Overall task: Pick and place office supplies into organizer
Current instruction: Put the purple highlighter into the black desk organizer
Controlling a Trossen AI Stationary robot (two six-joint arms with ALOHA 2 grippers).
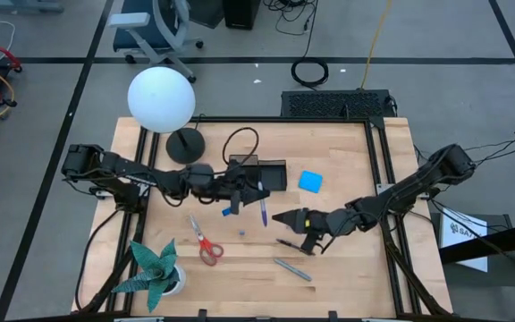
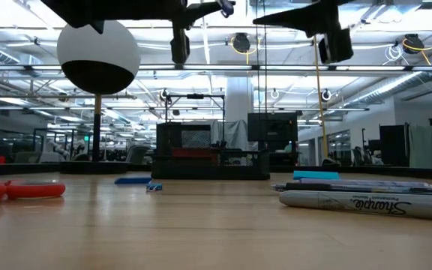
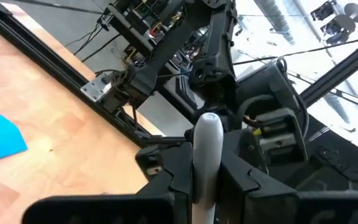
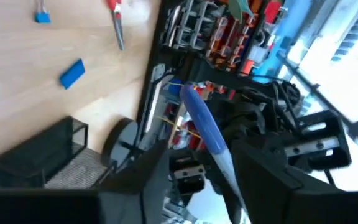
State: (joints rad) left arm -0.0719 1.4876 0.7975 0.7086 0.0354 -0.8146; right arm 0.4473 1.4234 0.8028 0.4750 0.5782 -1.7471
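At the table's [image 1: 347, 268] left front corner stood a green folded-paper plant [image 1: 155, 266]. Just to its right, small red-handled scissors [image 1: 206, 243] lay flat on the light wooden top. Behind them, a lamp with a white globe [image 1: 161, 98] rose from a round black base [image 1: 186, 145].

The left gripper [image 3: 207, 168] hung by the left end of the black rectangular mesh organizer [image 1: 271, 174]. Its fingers were nearly closed, clamped on a pale grey pen [image 3: 207, 143] that stuck out forward between them.

In front of the organizer lay a small blue block [image 1: 231, 212], and nearer the front edge a tinier blue piece [image 1: 241, 233]. A bright blue square pad [image 1: 310, 181] lay flat just to the right of the organizer, apart from it.

The right gripper [image 4: 207, 162] hovered right of centre, pointing toward the left arm. Its fingers were spread wider than the blue-purple pen [image 4: 204, 124] between them. Whether either pad touched the pen could not be told.

Below that gripper a dark pen [image 1: 289, 243] and a grey marker [image 1: 291, 268] lay on the wood.
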